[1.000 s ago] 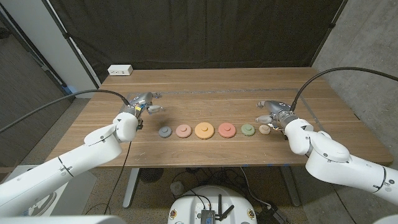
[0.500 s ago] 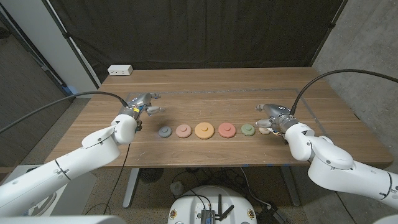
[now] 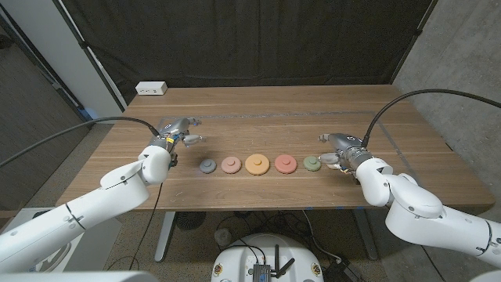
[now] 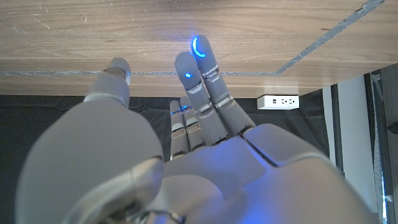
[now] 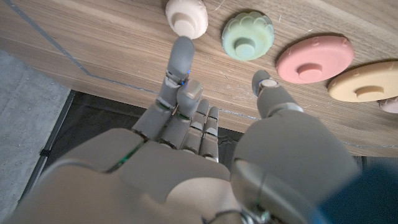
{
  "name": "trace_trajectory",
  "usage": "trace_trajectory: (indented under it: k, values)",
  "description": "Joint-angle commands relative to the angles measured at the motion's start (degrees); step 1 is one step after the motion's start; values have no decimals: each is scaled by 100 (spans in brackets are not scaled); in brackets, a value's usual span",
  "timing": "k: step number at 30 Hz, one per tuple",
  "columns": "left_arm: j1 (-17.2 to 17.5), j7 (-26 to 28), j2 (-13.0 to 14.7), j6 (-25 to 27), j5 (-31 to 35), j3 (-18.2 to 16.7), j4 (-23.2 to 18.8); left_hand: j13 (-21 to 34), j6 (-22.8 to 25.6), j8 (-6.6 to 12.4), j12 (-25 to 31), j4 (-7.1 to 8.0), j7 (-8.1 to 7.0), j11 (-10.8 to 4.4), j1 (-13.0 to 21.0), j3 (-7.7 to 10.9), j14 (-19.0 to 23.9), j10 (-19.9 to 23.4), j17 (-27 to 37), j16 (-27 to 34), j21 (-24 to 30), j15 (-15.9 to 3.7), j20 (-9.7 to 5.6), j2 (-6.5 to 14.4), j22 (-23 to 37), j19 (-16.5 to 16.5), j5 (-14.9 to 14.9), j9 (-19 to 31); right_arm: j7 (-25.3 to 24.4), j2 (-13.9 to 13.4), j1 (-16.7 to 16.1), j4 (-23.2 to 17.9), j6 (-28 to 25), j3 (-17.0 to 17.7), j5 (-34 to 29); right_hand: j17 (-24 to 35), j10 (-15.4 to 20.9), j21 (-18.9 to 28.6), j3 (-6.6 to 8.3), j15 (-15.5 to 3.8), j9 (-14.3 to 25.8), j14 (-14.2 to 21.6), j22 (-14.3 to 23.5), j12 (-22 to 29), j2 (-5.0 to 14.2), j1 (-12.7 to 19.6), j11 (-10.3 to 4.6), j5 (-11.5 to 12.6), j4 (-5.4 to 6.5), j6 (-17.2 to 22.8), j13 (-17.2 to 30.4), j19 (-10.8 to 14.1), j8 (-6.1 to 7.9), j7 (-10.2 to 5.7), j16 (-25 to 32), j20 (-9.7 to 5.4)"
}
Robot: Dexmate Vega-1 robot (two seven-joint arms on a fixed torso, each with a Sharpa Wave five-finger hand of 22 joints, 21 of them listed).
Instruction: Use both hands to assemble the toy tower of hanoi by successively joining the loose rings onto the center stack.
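Head camera overlooks table point(image 3: 258, 125), wrist cameras close

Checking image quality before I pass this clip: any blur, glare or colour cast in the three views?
Head view: evenly lit, sharp across the table, rings small but distinct, backdrop dark. Left wrist view: left hand close and soft, blue glow from its fingertip lights tinting it. Right wrist view: right hand blurred in the foreground, green ring and its neighbours in focus; no glare.

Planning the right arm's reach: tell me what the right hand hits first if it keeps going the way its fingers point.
Most likely the small cream ring: the right hand has a fingertip just short of it. The green ring lies beside that line. Depth is uncertain.
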Motion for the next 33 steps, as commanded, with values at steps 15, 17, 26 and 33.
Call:
trace_trajectory:
  k: [15,17,26,33]
  values:
    - [126,41,92,-102,-98,-125,-19,40,-11,-46,-25,3,-30,-59,-10,-13,-3,-36,-4,46,84,-448,-661,14,-23,-35,45,8,661,441,389,-66,-19,-575,-855,4,-32,59,-33,-569,16,-18,-14,-25,-32,30,-20,27,-1,-64,19,-48,-23,53,17,-447]
    - [108,27,88,-106,-89,-107,-10,43,-10,-46,-27,2,-35,-66,-9,-14,-6,-39,-5,49,90,-448,-666,17,-29,-35,46,8,728,475,408,-66,-10,-610,-927,4,-40,67,-34,-569,15,-21,-11,-28,-33,31,-21,27,-1,-69,20,-45,-25,49,16,-447]
    - [101,46,83,-211,-59,-92,32,51,-8,-49,-26,0,-33,-67,-5,-14,-15,-36,-13,52,105,-448,-661,26,-43,-39,50,9,1035,674,491,-9,19,-792,-1268,-22,-61,72,-36,-569,14,-65,-34,-33,-35,34,-29,29,-1,-104,27,-70,-39,70,-17,-446]
    - [93,29,76,-264,-59,-94,73,58,-1,-50,-24,-5,-40,-61,5,-13,-20,-27,-18,59,125,-448,-660,33,-57,-31,55,9,1337,840,589,40,73,-917,-1582,-14,-73,85,-39,-569,12,-66,-41,-37,-35,36,-26,30,0,-132,29,-78,-50,75,-13,-446]
